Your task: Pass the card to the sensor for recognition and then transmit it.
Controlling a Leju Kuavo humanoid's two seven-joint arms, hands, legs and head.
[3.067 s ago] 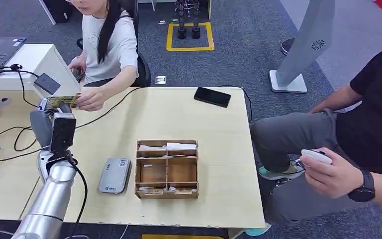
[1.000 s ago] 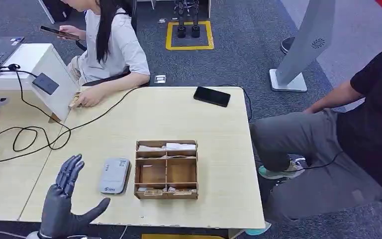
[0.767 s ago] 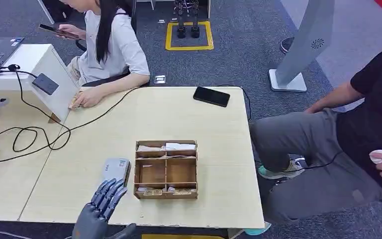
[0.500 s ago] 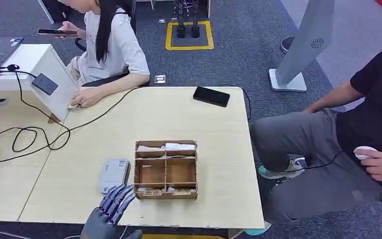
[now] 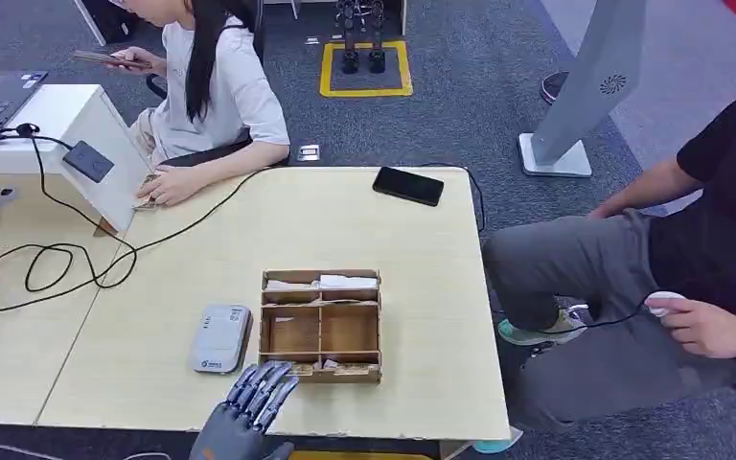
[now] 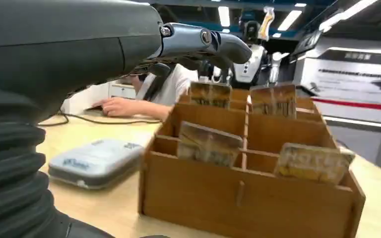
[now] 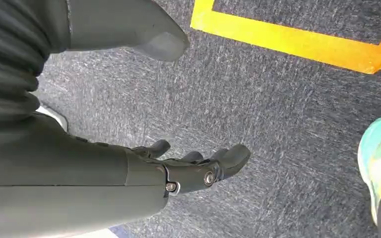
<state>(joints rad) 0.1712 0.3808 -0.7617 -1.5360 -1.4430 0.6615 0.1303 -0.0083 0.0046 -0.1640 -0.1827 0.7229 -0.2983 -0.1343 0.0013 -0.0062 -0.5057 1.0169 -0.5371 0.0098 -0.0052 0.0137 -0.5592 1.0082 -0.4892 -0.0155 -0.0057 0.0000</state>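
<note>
A wooden box (image 5: 321,326) sits mid-table (image 5: 345,220), divided into compartments. From the left wrist, cards (image 6: 209,144) stand upright in its near and far compartments, two in front and two behind; the middle row's contents cannot be made out. From the head, the far row shows pale cards and the middle two cells look bare. A grey sensor (image 5: 220,337) lies flat just beside the box. The left hand (image 5: 254,407) hovers at the table's near edge, fingers straight and spread, holding nothing, its tips at the box's near wall. The right hand (image 7: 188,171) hangs over the carpet, fingers extended, empty. A phone (image 5: 408,186) lies at the far edge.
</note>
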